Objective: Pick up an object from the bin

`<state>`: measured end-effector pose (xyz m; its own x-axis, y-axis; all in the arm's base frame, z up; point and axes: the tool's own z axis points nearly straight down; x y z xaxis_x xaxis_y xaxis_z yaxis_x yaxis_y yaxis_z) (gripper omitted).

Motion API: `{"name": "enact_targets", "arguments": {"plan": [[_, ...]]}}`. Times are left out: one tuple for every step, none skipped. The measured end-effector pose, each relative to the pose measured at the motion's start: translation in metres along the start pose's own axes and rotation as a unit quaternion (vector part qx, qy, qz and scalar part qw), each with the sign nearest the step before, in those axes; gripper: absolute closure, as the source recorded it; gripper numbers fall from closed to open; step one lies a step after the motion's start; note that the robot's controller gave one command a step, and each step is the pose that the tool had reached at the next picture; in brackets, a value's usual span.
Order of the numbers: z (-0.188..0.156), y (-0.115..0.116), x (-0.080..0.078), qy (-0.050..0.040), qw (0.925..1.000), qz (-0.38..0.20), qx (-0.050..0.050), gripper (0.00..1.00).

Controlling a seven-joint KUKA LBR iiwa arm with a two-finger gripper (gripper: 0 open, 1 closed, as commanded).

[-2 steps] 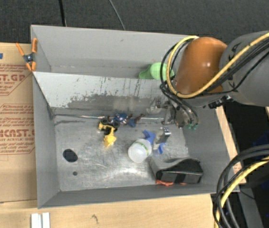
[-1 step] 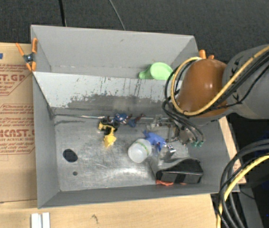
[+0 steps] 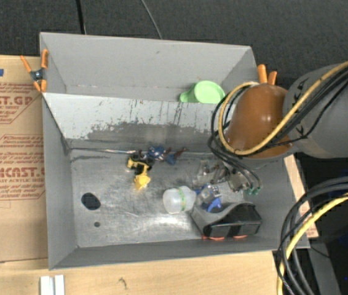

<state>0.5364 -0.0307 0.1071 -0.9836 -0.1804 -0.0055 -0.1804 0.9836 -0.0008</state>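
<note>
Bin [image 3: 57, 183] floor: black disc [image 3: 90, 200] at left, yellow-black toy [image 3: 139, 169], white plastic cup [image 3: 179, 200] on its side. Hand [image 3: 223, 182] low over blue-and-clear clutter [image 3: 211, 203] just right of the cup; open or closed, can't tell. Black case [image 3: 232, 221] near the front wall.
</note>
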Motion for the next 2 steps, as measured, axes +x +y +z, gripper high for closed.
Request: {"name": "enact_targets", "arguments": {"plan": [[0.0, 0.0, 0.0, 0.0, 1.0, 0.0, 0.0, 1.0], [-0.124, 0.006, -0.005, 0.0014, 0.9999, -0.017, -0.001, 1.0]]}}
